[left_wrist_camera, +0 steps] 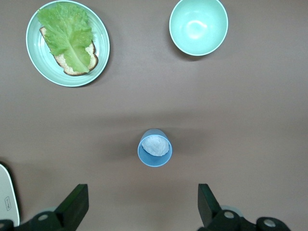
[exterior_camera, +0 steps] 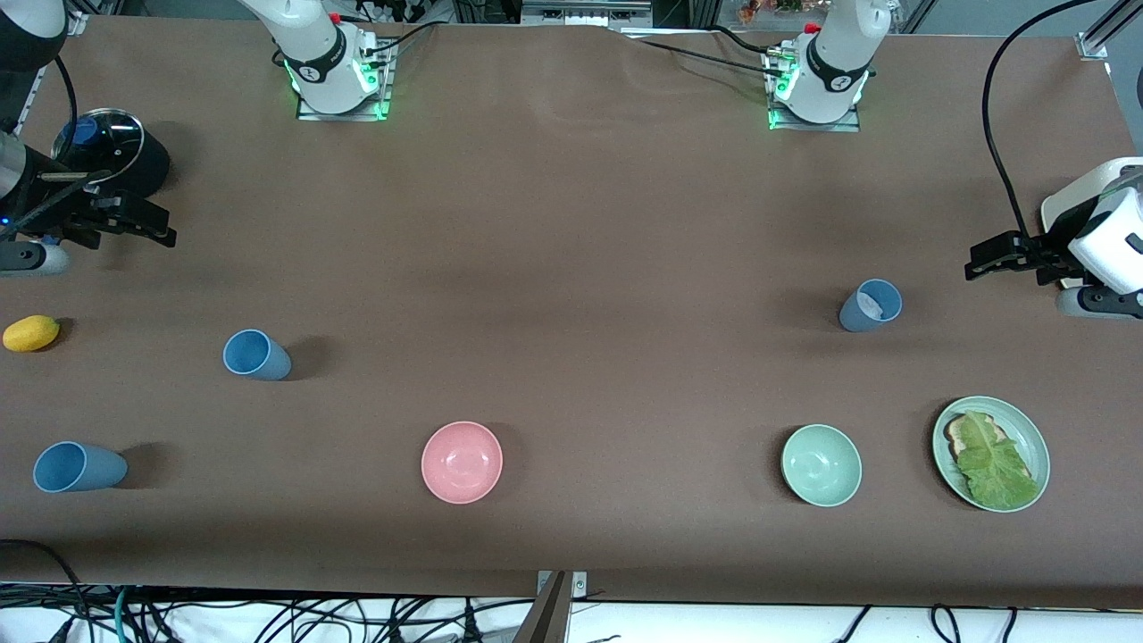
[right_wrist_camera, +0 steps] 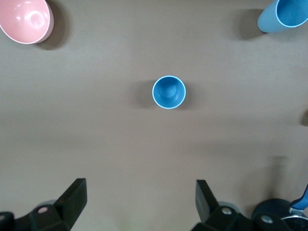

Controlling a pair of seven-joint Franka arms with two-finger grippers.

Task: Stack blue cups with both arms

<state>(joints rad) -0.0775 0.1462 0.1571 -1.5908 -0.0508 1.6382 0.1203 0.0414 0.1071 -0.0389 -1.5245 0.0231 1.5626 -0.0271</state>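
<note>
Blue plastic is the whole business here, and none of it is in hand yet. Starting at the right arm's end of the table, the right gripper [exterior_camera: 134, 221] hangs in the air with its fingers spread wide and nothing between them; its wrist view shows both fingertips far apart over bare table. Close beside it stands a black pot [exterior_camera: 112, 156] with a glass lid, and a yellow lemon [exterior_camera: 31, 333] lies on the table nearby. One sky-blue cup [exterior_camera: 256, 354] stands upright ahead of this gripper's open jaws, centred in the wrist view [right_wrist_camera: 169, 92]; a second blue cup [exterior_camera: 79, 467] stands nearer the front camera, at the table's end. The pink bowl [exterior_camera: 462, 462] sits further along toward the middle.

Toward the left arm's end come the mint-green bowl [exterior_camera: 821, 464] and a green plate [exterior_camera: 1027, 429] carrying bread and lettuce. The grey-blue cup [exterior_camera: 870, 305], whitish patch inside, stands upright just ahead of the left gripper [exterior_camera: 996, 261], which also hangs spread and empty [left_wrist_camera: 143, 204].

My judgement: this is the opening step, both arms waiting above their cups. Next, each gripper needs to descend and straddle a rim, then close on the wall without tipping the cup.
</note>
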